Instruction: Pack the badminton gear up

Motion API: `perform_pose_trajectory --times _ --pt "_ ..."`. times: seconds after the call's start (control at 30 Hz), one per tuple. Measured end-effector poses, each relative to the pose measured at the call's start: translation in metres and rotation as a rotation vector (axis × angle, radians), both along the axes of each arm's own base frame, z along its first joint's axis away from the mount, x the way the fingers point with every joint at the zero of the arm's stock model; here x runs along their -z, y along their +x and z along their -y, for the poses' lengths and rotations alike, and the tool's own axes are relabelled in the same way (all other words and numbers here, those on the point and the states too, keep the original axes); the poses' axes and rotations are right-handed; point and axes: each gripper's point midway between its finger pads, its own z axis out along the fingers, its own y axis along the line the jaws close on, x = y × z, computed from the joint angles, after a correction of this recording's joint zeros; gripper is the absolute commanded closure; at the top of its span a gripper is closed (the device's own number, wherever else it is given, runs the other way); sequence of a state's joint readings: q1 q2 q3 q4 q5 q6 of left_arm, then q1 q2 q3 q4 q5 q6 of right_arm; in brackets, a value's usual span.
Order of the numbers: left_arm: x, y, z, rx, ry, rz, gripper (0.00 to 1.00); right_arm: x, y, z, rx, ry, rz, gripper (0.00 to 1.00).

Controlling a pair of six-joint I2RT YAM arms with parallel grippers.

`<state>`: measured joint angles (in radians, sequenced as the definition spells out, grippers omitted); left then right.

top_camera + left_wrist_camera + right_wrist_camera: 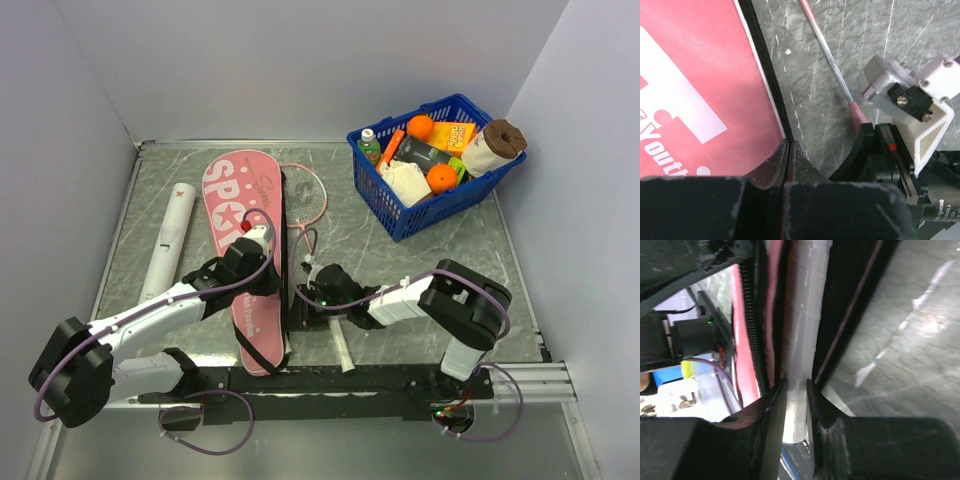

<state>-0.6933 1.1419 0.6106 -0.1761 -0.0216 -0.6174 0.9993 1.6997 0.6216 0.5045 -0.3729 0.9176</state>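
Pink fabric is filling the left half of the left wrist view, where we are seeing the pink bag (695, 75) with its white lettering. Its black zipper edge (769, 80) is running down into the left gripper (788, 150), whose jaws are pressing together on that edge, so we are reading it as clamped on the bag. In the top view the bag is lying lengthwise left of centre on the grey worktop (450, 245), with its black strap (258, 350) lying along its lower end. Just right of the bag, a racket (303, 195) is lying with its pink-rimmed head toward the upper middle of the frame and its white handle (341, 352) pointing toward the bottom edge. The right gripper (796, 386) is gripping another racket's handle, which is showing as a taped white bar between its two fingers in the right wrist view, with the bag's pink edge just beside it on the left. The white tube (170, 240) is lying at the left of the worktop, apart from the bag, and the blue basket (445, 205) of groceries is sitting in the upper right.
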Motion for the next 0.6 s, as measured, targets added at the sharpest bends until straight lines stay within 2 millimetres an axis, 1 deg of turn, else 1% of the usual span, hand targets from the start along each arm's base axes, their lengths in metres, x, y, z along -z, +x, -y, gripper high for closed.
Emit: perform_pose_trajectory --times 0.13,0.23,0.33,0.47,0.6 --pt "0.000 0.000 0.000 0.001 -0.001 0.000 0.99 -0.003 -0.005 -0.008 -0.020 0.039 -0.018 0.73" --pt "-0.001 -0.001 0.001 0.006 -0.005 -0.001 0.99 0.000 -0.008 -0.016 -0.038 0.063 -0.037 0.73" --pt "-0.002 -0.002 0.002 0.013 -0.011 0.000 0.99 0.003 -0.012 -0.028 -0.062 0.094 -0.050 0.72" --pt "-0.006 -0.005 0.001 0.022 -0.017 0.002 0.99 0.000 -0.015 -0.049 -0.101 0.170 -0.062 0.71" --pt "-0.008 -0.006 -0.002 0.024 -0.015 0.011 0.99 -0.002 -0.018 -0.061 -0.128 0.234 -0.066 0.69"
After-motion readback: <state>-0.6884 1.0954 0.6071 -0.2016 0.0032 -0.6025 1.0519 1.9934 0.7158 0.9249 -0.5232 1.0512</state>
